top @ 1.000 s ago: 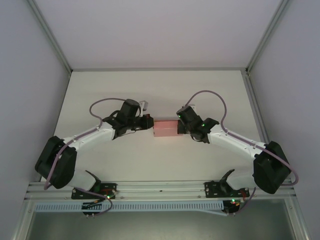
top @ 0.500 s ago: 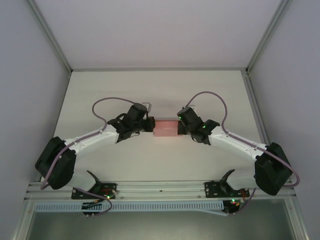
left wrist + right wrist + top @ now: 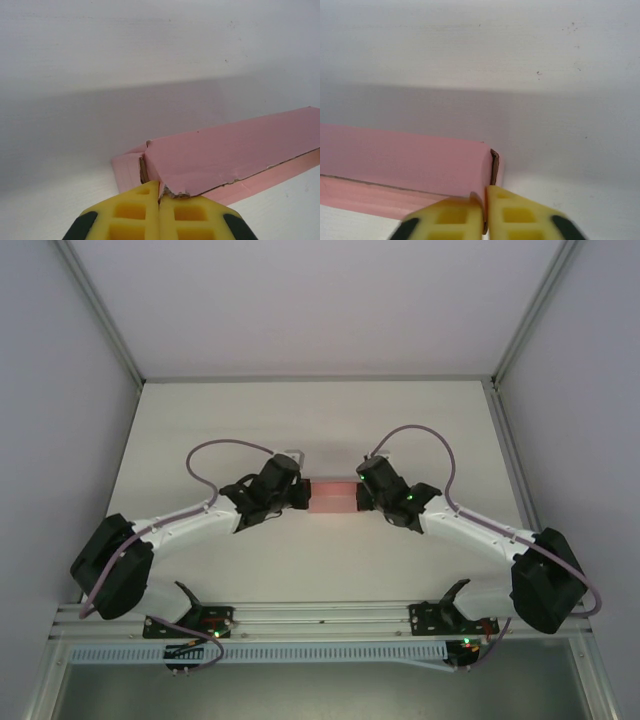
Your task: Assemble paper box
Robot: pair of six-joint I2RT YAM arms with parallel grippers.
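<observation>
At the middle of the table you see the pink paper box lying between your arms, the left gripper pinched tight on its left end, the right gripper clamped on its right end

The table I work over is a plain matt white slab, closed in by pale panels on its left, right and far sides, with a metal rail along the near edge. At its middle is the paper box, pink card folded into a long, low shape with its length running left to right (I cannot tell whether its whole underside touches the surface). From my right wrist, the white surface carries a few tiny dark specks beyond the box, and a soft grey shadow lies along the box's far side.
</observation>
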